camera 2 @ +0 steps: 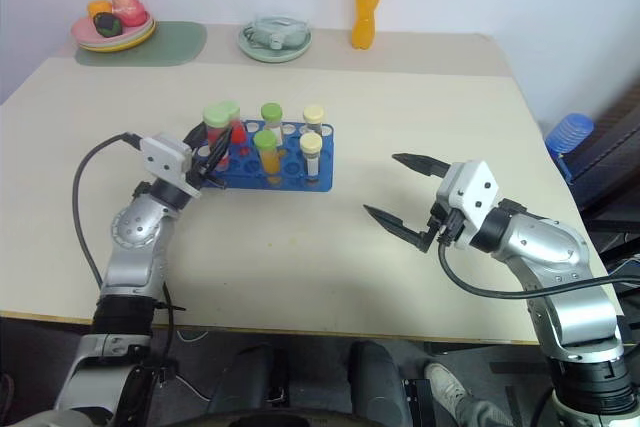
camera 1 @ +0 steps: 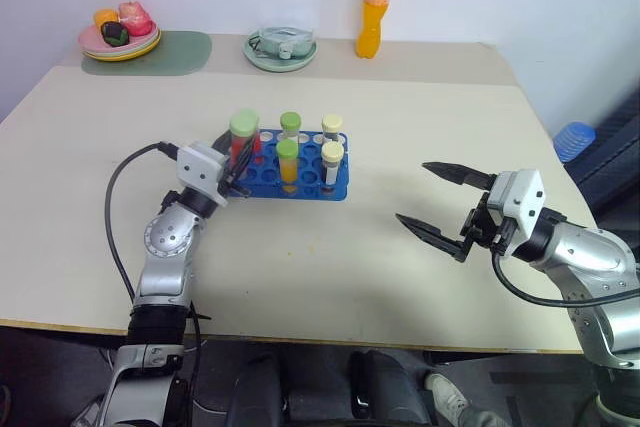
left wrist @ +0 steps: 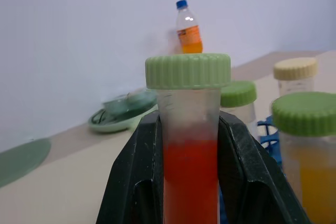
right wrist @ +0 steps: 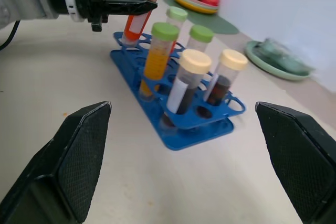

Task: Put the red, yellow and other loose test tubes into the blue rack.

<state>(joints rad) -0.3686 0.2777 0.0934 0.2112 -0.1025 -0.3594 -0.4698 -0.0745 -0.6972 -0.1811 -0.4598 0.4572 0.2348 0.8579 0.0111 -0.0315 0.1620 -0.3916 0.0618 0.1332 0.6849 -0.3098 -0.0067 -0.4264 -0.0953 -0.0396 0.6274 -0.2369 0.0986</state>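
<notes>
Left wrist view says it best: the red tube (left wrist: 191, 145) is clamped between the black fingers of the left gripper (camera 1: 232, 173), green cap up, at the left end of the blue rack (camera 1: 300, 179). Its long axis is tipped a bit off upright, cap leaning away from the arm. If lowered like that, a hole rim or a seated neighbour could be clipped and the rack shoved. Over on the right, the right gripper (camera 1: 443, 202) is spread wide, nothing held.
</notes>
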